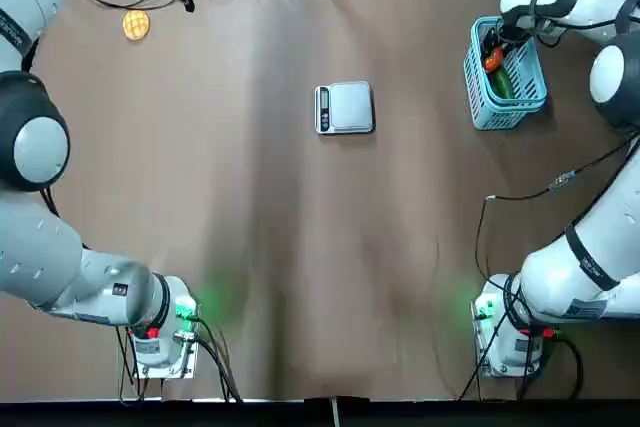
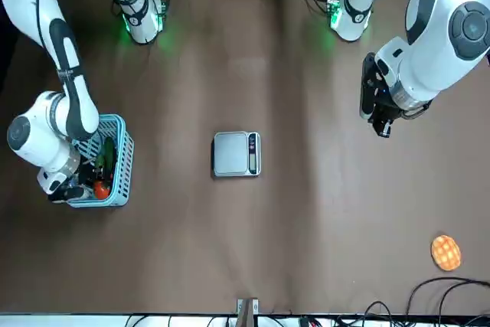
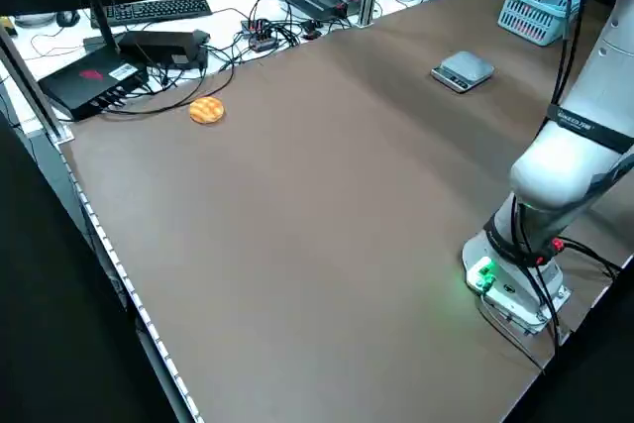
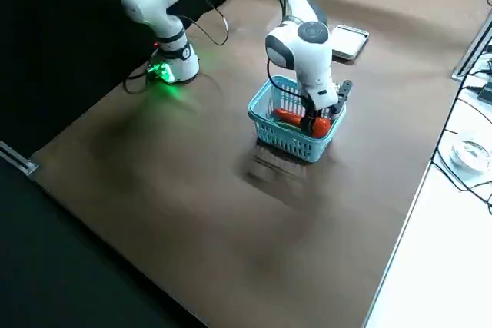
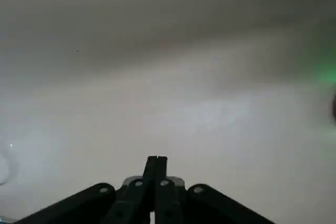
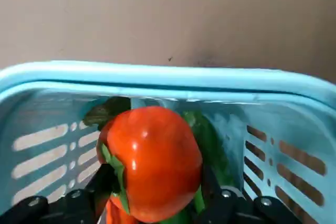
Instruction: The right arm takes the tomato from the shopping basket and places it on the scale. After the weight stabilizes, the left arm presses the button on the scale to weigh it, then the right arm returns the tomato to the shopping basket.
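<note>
One tomato sits clamped between the right gripper's fingers, low inside the shopping basket near the counter's far right corner. Mid-counter, the scale lies bare. Left gripper, fingers pressed together, hovers apart.

Even, soft light falls on the brown counter, with faint darker bands running across it in the top view. Green glow from the arm bases spills onto the surface nearby. The left wrist view is washed out, pale and hazy, with a green smear at one edge. The tomato carries small glare spots. The room beyond the right side view is black.
</note>
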{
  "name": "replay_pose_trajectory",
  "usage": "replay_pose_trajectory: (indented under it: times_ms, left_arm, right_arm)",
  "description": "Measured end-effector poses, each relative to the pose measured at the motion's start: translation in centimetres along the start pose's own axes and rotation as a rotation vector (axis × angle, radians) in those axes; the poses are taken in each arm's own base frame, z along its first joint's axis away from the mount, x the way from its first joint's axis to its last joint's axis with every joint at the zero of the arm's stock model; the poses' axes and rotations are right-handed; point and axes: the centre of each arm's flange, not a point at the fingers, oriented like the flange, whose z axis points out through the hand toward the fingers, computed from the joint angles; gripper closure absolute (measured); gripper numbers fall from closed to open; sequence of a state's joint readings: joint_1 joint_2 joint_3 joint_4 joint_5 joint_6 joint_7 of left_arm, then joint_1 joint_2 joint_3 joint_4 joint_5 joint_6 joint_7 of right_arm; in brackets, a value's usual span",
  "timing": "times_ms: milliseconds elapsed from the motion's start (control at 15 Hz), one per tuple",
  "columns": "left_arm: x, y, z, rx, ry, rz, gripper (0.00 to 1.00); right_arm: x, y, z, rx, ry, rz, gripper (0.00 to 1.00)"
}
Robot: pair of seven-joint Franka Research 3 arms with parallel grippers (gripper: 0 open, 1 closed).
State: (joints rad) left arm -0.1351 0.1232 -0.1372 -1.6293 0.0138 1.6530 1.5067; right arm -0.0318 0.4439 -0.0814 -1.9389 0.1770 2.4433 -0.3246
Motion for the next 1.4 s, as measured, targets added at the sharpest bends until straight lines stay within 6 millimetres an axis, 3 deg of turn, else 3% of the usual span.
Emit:
replay_pose_trajectory:
  times_ms: [600,933,1133,1400]
  left_arm:
    - [0.3,-0.1,-0.1,0.015,0.001,0.005,0.99]
    - [0.3,-0.1,-0.1,0.015,0.001,0.005,0.99]
    - [0.3,-0.2,-0.1,0.015,0.001,0.005,0.99]
    - [0.3,-0.2,-0.1,0.015,0.001,0.004,0.99]
  right_arm:
    - [-0.6,0.3,-6.0,-0.006,-0.031,-0.047,0.27]
    - [-0.9,1.2,-11.4,-0.045,-0.046,-0.077,0.27]
    - [-0.5,-0.2,-15.3,-0.031,-0.068,-0.100,0.27]
    - [0.6,-5.2,-17.9,-0.024,-0.059,-0.159,0.27]
